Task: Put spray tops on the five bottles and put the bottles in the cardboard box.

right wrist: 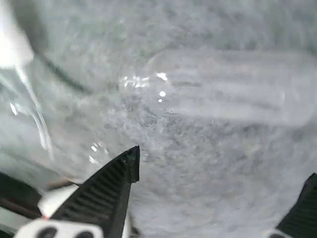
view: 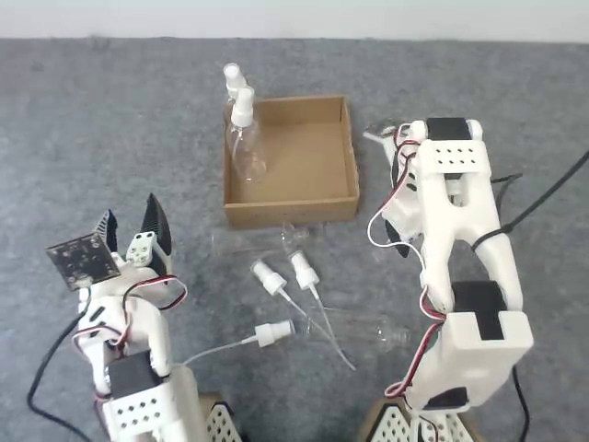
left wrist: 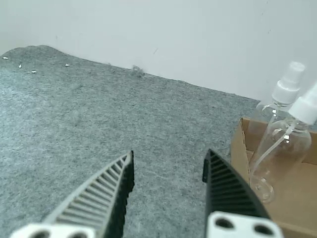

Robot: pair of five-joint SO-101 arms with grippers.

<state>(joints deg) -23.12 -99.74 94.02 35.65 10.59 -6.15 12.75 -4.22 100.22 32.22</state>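
The cardboard box (view: 350,152) sits at the middle back. One clear bottle with a white spray top (view: 247,140) stands in its left corner, and a second capped bottle (view: 233,78) stands just behind it. Both bottles (left wrist: 275,148) also appear in the left wrist view, by the box (left wrist: 238,148). Uncapped clear bottles lie on the carpet in front of the box (view: 248,242) and nearer the arms (view: 363,327). Three loose spray tops (view: 270,277) lie between them. My left gripper (left wrist: 170,157) is open and empty, left of the box. My right gripper (right wrist: 223,166) is open above a lying bottle (right wrist: 233,87).
Grey carpet covers the table (view: 110,120) up to a white wall (left wrist: 173,34) at the back. The right arm (view: 451,184) stands right of the box, over a third lying bottle (view: 385,249). Cables (view: 543,193) run along the right side.
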